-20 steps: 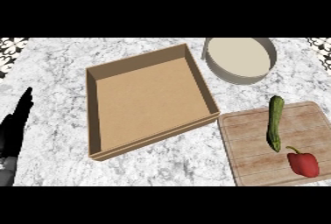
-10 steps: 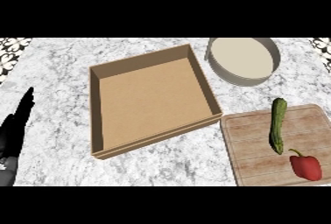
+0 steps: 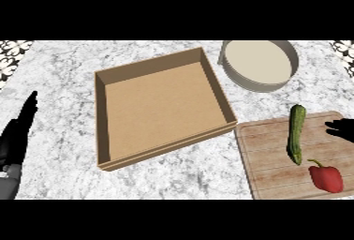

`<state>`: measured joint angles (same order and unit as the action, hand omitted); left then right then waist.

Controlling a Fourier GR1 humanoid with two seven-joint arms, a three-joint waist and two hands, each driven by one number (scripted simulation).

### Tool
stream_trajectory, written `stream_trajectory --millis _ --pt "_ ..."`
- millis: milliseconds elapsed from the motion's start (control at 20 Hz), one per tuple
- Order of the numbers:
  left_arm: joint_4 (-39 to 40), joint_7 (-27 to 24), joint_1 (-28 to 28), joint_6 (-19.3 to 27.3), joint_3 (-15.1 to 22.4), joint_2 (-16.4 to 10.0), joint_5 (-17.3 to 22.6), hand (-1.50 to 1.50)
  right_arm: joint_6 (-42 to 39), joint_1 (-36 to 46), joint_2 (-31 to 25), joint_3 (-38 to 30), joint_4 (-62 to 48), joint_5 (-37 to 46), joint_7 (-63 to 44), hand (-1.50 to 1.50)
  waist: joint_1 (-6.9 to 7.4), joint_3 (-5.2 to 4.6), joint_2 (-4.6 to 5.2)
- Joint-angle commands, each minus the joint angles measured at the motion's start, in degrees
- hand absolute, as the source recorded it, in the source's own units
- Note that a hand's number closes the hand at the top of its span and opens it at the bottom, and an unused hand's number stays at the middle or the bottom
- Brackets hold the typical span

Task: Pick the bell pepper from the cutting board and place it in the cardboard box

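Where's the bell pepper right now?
Head view, lower right: the bell pepper lies on the cutting board's near right corner, just beside the cucumber's near end, with the right hand at the right edge above it.

bell pepper [image 3: 326, 178] and cucumber [image 3: 296, 133] lie on the cutting board [image 3: 269, 157], right of the cardboard box [image 3: 159, 110].
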<state>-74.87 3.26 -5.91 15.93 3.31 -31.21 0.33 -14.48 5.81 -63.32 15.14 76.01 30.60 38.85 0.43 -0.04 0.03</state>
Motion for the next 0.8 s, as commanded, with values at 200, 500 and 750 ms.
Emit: stream_trajectory --millis 200,500,750 --pt "1.0 -1.22 0.56 -1.59 -2.31 1.81 -1.8 0.0 -3.38 1.75 7.36 1.92 4.27 9.96 -10.23 -1.5 -0.25 0.03 -0.02" --pt "-1.71 -1.02 1.98 -2.26 -3.16 4.05 -4.76 0.0 -4.79 -0.72 9.14 -1.41 4.23 14.39 -6.41 -1.5 -0.37 0.04 -0.07" --pt "0.0 0.27 -0.23 -2.3 -4.4 5.9 -6.77 0.0 -5.03 -2.18 12.11 -3.23 4.7 17.01 -4.34 -1.5 -0.54 0.04 -0.06"
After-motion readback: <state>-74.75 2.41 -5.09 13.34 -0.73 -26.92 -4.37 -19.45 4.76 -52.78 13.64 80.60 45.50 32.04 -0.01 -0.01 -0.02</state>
